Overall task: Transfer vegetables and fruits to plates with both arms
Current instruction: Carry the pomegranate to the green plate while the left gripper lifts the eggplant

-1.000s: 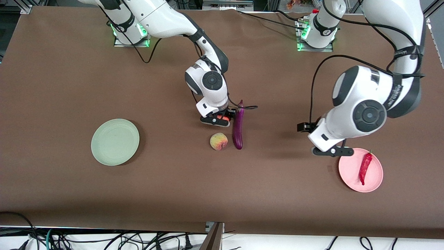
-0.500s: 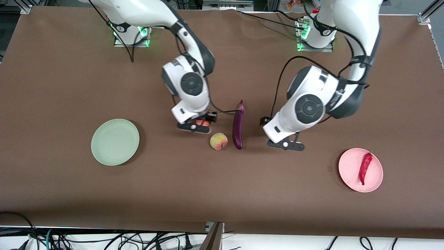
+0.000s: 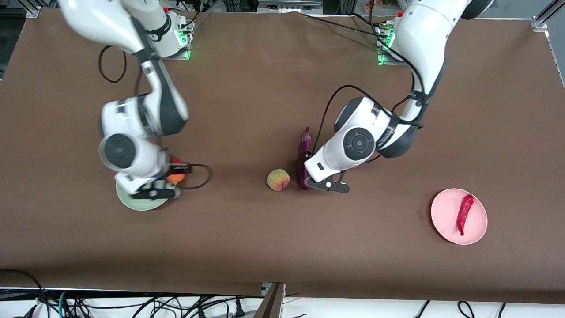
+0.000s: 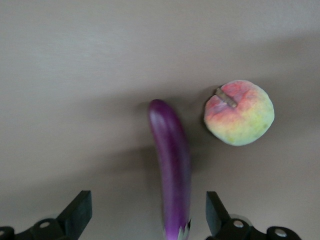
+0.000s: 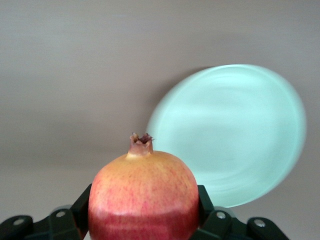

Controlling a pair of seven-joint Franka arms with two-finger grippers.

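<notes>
Eggplant [image 3: 303, 155] lies beside the peach [image 3: 278, 179], long axis running away from the front camera, directly under the wide-open, empty left gripper [image 4: 150, 222]; right gripper [image 5: 142, 220], clamping the red fruit [image 5: 143, 195], hangs over the green plate [image 3: 139, 204].

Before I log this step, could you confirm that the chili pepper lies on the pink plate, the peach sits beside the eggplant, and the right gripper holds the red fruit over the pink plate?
One detail is wrong: the right gripper holds the red fruit at the mint green plate, not the pink one, as the right wrist view shows. The chili pepper does lie on the pink plate, and the peach sits beside the eggplant.
</notes>
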